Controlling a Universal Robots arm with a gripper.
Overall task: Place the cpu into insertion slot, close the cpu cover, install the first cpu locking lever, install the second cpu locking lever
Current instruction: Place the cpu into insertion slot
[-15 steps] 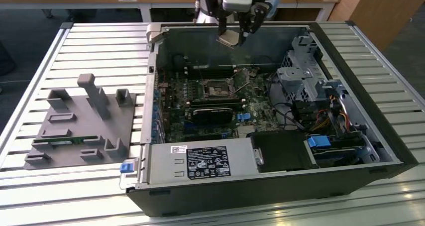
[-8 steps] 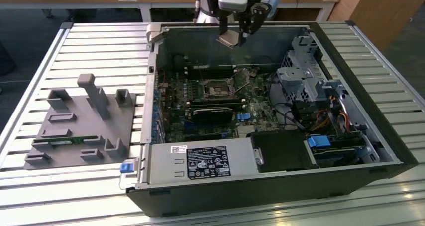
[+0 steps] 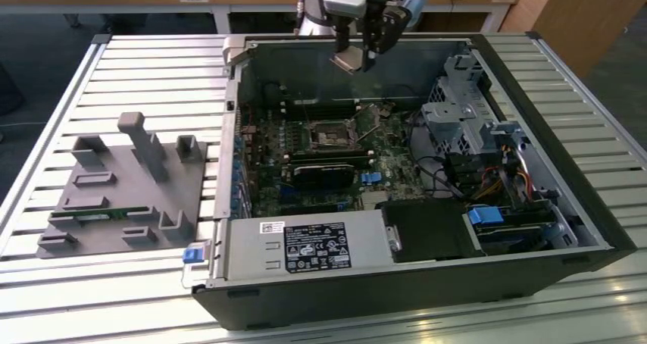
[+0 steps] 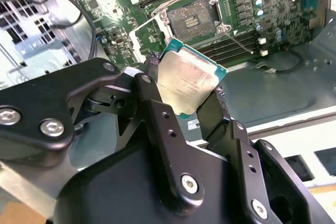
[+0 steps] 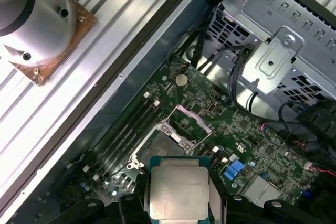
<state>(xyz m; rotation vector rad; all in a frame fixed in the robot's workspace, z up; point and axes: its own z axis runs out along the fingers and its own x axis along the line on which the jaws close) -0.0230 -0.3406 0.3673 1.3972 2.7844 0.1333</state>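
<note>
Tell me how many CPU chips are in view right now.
1. The cpu is held by the gripper above the motherboard inside the open computer case. The insertion slot looks empty; other chips could be hidden.

The cpu (image 5: 178,190) looks dull silver metal, the end effector (image 4: 186,76) matt black.

Top centre of frame: gripper (image 3: 356,57) clamped on the cpu (image 3: 347,60), tilted, above open computer case (image 3: 404,298). Mid-frame, on green board (image 3: 396,156): the insertion slot (image 3: 331,134), uncovered, well apart from the cpu. Left of frame: grey fixture block (image 3: 126,185) on slatted table (image 3: 60,298), just beside the case.
</note>
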